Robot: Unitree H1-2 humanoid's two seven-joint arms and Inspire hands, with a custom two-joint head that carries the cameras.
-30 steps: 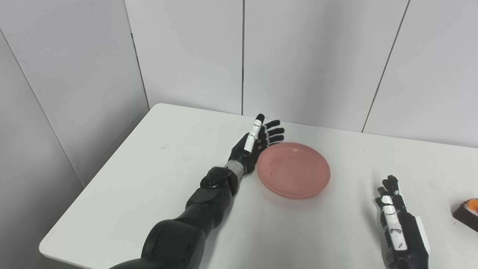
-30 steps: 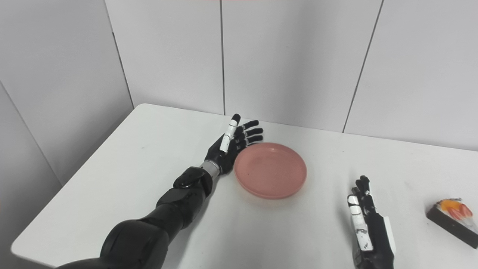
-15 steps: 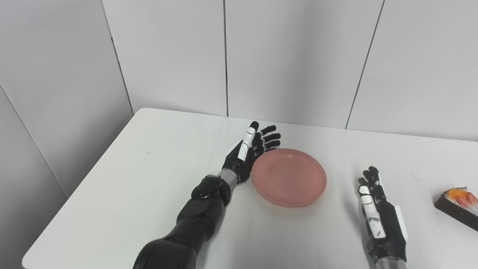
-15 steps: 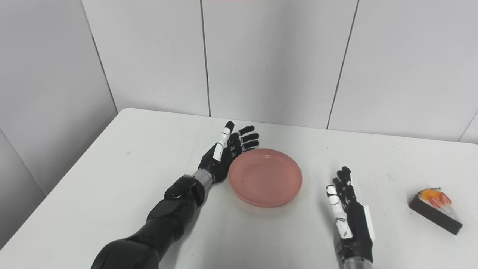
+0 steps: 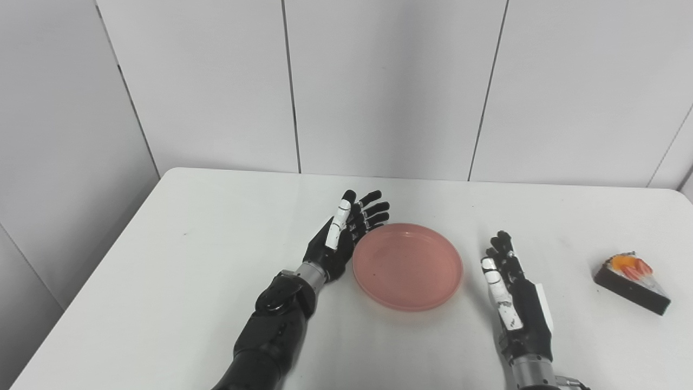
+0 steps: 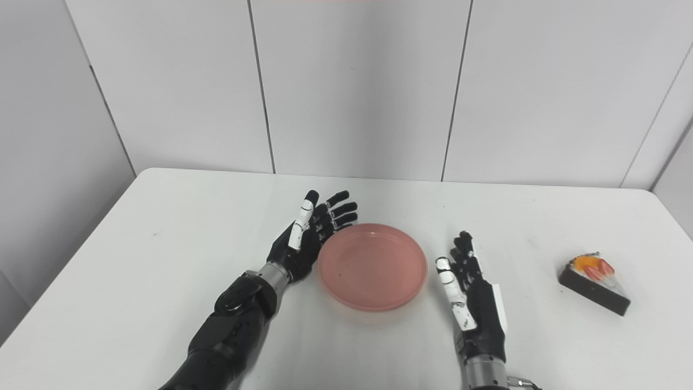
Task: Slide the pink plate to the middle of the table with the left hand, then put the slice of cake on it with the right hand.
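The pink plate [image 5: 407, 266] lies flat on the white table [image 5: 178, 281], about in the middle of it. It holds nothing.

The left hand [image 5: 345, 234] stands on its edge just beside the left rim of the plate, with the palm turned to the plate. Its fingers [image 5: 373, 209] are stretched and spread apart, and they reach past the far left part of the rim. The hand holds nothing. Whether the palm touches the rim or only stands very close, I cannot tell from these views (the gap, if there is one, is too thin).

The right hand [image 5: 514, 295] is near the right side of the plate, with a small strip of table between them. Its fingers [image 6: 464, 252] are straight, a little apart, and point away from the robot. It is empty too.

The slice of cake [image 6: 594, 282] sits on the table far to the right, well apart from the plate and from the right hand. It is a dark wedge with a white layer and orange and red pieces on top.

Behind the table stands a wall of grey panels [image 5: 379, 81].
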